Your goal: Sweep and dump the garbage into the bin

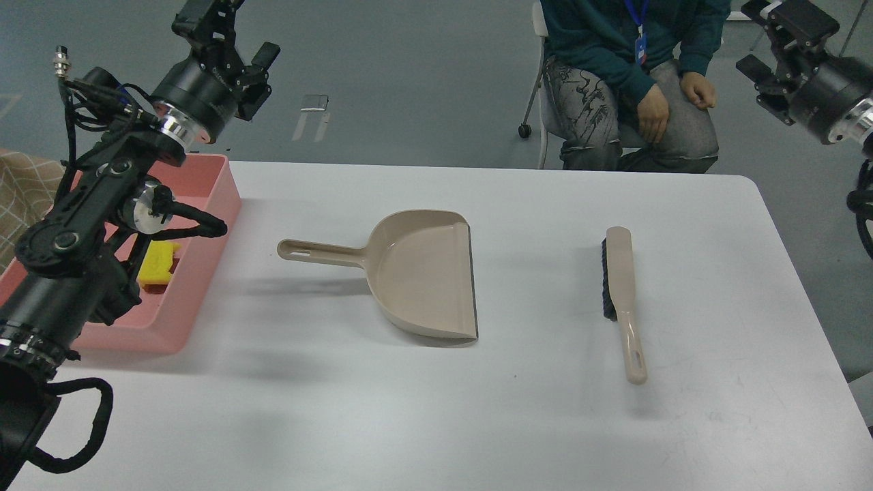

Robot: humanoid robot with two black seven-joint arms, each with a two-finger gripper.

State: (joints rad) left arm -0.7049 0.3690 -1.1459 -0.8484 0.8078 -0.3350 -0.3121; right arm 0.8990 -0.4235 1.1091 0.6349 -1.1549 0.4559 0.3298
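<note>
Both arms are black with round joints and polished silver wrist rings; the left arm (89, 225) carries looping black cables.

Site: robot test lab / office-type room.

From my head view I see a plain white table (518, 409) on grey floor (409, 68), tape marks (312, 116) on that floor, and a seated person (624, 82) in a wheeled chair (535, 102) wearing a blue lanyard badge (640, 41). Staged props only: beige dustpan (416, 273), brush (622, 293), pink tub (204, 225) with a yellow sponge in it.
</note>
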